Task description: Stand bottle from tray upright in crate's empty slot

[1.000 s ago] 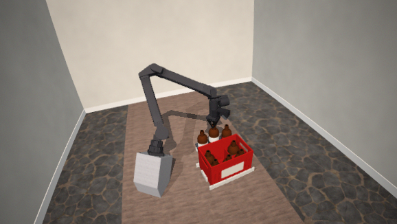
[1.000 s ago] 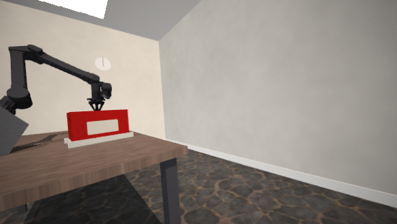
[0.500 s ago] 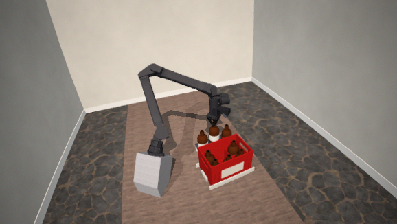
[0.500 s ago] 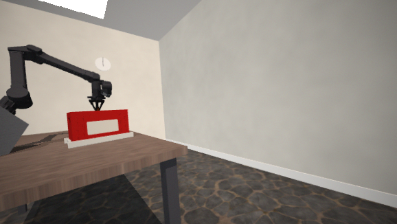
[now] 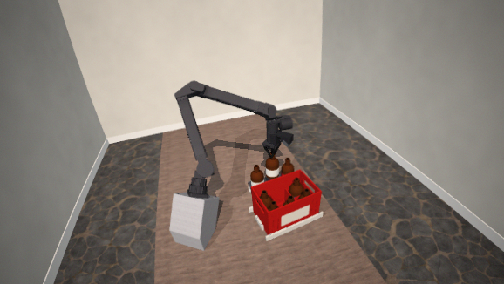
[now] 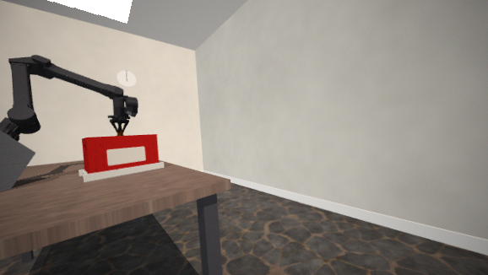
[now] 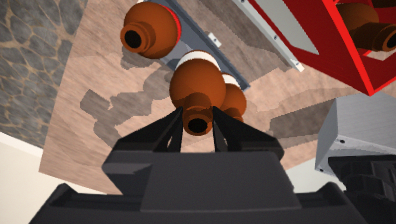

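My gripper (image 5: 271, 152) is shut on the neck of a brown bottle with a white label (image 5: 272, 165), which stands upright, lifted a little above the tray behind the crate. The wrist view shows the fingers clamped on the neck of that bottle (image 7: 197, 92). Two more brown bottles (image 5: 256, 174) (image 5: 287, 166) stand on the grey tray (image 7: 210, 47). The red crate (image 5: 286, 200) holds several bottles; its empty slot is hidden from me. In the exterior view the gripper (image 6: 120, 128) is just above the back of the crate (image 6: 121, 152).
The crate rests on a white base plate (image 5: 293, 226) on the wooden table. The arm's grey base block (image 5: 193, 219) stands left of the crate. The table's front edge and leg (image 6: 209, 228) show in the exterior view.
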You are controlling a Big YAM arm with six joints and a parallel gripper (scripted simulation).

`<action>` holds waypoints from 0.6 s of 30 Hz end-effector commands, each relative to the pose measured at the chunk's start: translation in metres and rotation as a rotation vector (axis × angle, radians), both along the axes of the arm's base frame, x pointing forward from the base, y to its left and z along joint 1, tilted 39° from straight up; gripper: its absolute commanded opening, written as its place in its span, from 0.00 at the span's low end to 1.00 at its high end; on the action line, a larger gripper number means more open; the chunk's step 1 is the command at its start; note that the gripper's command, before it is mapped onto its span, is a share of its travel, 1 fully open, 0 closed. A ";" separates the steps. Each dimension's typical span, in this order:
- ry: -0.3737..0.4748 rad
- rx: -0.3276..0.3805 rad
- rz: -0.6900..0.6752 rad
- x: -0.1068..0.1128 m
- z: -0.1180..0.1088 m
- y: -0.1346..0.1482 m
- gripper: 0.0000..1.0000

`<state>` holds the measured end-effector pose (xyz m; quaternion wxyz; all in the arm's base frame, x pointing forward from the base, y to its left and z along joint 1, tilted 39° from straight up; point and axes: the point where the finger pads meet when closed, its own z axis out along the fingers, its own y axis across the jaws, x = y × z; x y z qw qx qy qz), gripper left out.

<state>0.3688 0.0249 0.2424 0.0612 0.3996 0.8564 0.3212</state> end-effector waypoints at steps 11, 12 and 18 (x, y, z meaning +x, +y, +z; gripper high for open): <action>-0.085 -0.022 -0.013 0.005 0.048 -0.019 0.00; -0.085 -0.022 -0.013 0.005 0.048 -0.019 0.00; -0.085 -0.023 -0.013 0.004 0.051 -0.021 0.00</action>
